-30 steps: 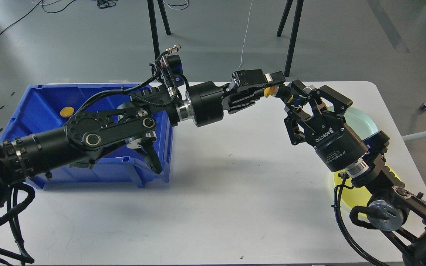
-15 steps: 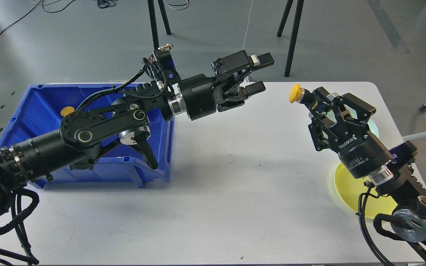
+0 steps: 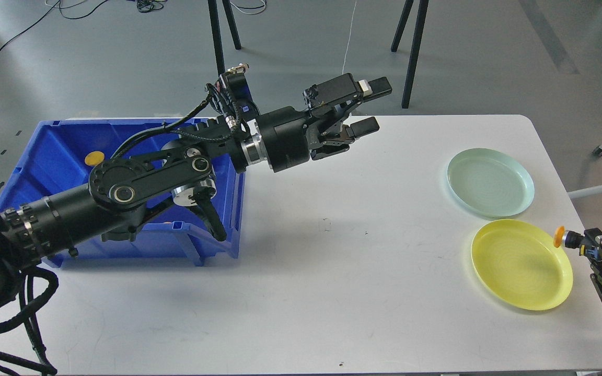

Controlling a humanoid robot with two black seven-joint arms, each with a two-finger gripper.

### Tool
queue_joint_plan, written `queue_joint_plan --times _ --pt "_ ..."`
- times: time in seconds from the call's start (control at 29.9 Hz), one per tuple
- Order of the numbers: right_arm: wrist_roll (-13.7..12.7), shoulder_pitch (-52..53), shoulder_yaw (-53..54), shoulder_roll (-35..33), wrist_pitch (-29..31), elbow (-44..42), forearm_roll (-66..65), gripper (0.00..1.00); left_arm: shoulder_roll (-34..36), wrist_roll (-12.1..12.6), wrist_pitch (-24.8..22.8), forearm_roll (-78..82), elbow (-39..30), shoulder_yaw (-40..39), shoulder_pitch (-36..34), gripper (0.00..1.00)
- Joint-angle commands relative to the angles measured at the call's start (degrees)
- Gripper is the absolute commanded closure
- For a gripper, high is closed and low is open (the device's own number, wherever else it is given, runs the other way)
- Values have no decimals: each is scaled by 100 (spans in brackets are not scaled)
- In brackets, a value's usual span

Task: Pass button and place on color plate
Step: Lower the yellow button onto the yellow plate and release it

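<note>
One yellow button is pinched in the right hand by the counter's right edge, just beside the yellow plate.

Bright, even light, sharp focus, soft shadows (palest under the arm) on the table.

No text, label or number here can be read.

Orange-capped button at yellow plate's right rim; pale green plate just behind
</note>
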Motion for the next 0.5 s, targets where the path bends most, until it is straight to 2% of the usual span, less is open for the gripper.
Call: queue_joint_plan --times 0.0,0.13,0.3,0.47 --pt "1 41 -223 -36 -57 -5 -124 100 0 0 9 0 -3 -7 0 1" --pt "1 191 -513 -62 -162 -75 -300 100 0 0 17 0 5 -7 0 1" --pt "1 568 -1118 -18 -1137 -172 -678 100 -27 0 17 0 -4 -7 -9 1" --pt "1 990 -1611 -44 -1367 -163 -678 100 -27 0 17 0 -3 2 -9 1"
